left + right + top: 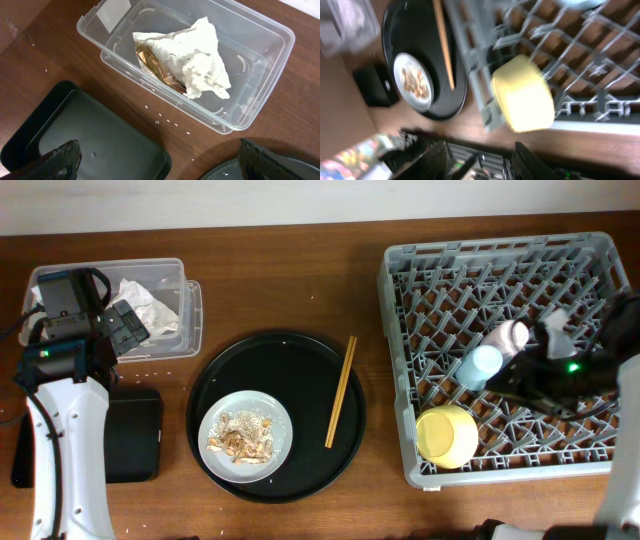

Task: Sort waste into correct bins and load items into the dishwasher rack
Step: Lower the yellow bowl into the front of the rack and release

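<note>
To the left of the round black tray (pixel 300 360) the clear box (pixel 260 55) holds the paper napkin (pixel 200 60) with the snack wrapper (pixel 150 62) under it, so the dry waste is, I judge, sorted. The left pincer (pixel 157 157) hangs on that same side, fingers spread wide and nothing between them. The shallow black tray (pixel 90 130), also left of the round one, is bare, probably kept for the food scraps (pixel 240 438). These lie on the plate (pixel 283 425) inside the round tray, beside the chopsticks (pixel 340 392). To its right, the dishwasher rack (pixel 480 246) keeps the pink cup (pixel 507 337), the blue cup (pixel 480 365) and the yellow bowl (pixel 447 435) among its pegs. The right pincer (pixel 480 160) hovers there. That view is blurred, but it seems partly open and empty.
</note>
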Tool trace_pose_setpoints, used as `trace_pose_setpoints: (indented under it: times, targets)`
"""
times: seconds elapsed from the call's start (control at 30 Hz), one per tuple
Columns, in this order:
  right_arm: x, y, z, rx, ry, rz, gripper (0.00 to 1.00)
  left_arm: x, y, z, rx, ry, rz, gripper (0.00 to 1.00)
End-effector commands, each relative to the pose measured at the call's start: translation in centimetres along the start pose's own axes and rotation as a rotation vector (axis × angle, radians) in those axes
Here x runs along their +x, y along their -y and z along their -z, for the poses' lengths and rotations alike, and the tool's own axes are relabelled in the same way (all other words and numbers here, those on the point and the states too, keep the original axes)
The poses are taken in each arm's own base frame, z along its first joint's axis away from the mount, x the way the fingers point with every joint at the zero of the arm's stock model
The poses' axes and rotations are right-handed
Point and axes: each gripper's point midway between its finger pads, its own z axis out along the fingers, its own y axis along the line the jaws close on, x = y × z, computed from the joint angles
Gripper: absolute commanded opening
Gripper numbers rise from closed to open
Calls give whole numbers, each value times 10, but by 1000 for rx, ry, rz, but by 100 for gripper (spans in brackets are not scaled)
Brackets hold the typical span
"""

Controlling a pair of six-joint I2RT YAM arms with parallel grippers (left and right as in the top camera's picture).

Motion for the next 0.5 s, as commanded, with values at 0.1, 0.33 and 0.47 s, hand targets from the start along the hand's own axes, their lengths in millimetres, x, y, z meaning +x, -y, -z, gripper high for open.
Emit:
trace_pose_setpoints:
  times: [0.1,0.33,0.47]
  targets:
    - [43,-9,-8,274,-34,65,43,-3,-4,0,-13,7,2,99]
    - [72,13,-68,437,-129,24,4,-3,-4,0,-13,7,2,99]
    - [79,27,-109,447,-147,20,4,-3,-4,0,-13,7,2,99]
